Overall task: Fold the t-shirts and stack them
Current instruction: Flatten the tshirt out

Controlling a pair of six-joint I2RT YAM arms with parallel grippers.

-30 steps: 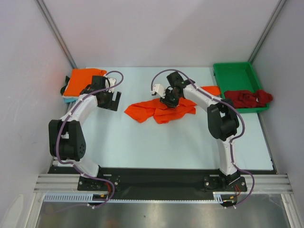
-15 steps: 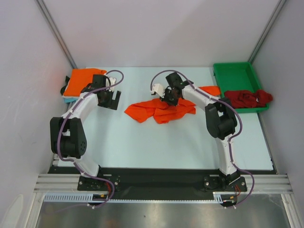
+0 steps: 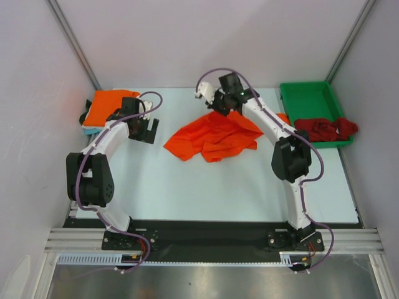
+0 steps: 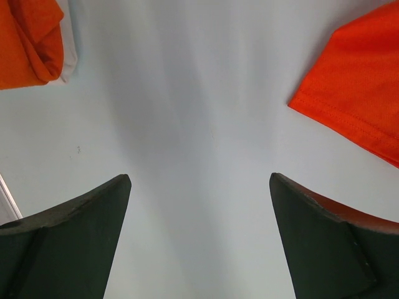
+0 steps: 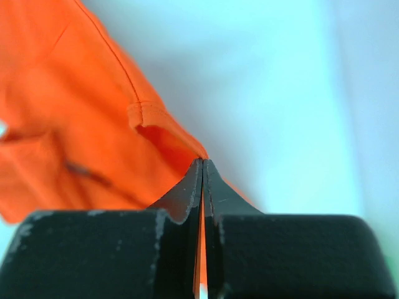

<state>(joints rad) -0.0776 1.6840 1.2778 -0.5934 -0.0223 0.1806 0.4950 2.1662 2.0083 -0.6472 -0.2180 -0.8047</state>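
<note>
Reaching far across the table (image 3: 187, 193), the right arm is stretched long past its elbow, wrist tipped down. The right gripper (image 5: 202, 163) has its fingers pinched tight on a hemmed edge of the orange tee (image 3: 212, 138). That edge is held up off the table. The rest of the tee hangs and spreads below and nearer than the fingers, rumpled, its lower layers hidden under its own folds. Up close the cloth is blurred, and only a thin orange sliver shows between the fingers.

The left arm is folded back at the elbow, its forearm running forward and inward. The left gripper (image 4: 199, 180) points down at bare table, fingers spread wide with nothing between them. A corner of the orange tee lies to its right, apart from it. The folded tee (image 3: 109, 104) lies to its left, on a blue tee (image 3: 91, 130) of which only a strip shows.

Off to the right gripper's right, a red tee (image 3: 324, 129) droops over the right rim of the tray (image 3: 305, 93). A scrap of orange beside the tray is mostly hidden behind the right arm.
</note>
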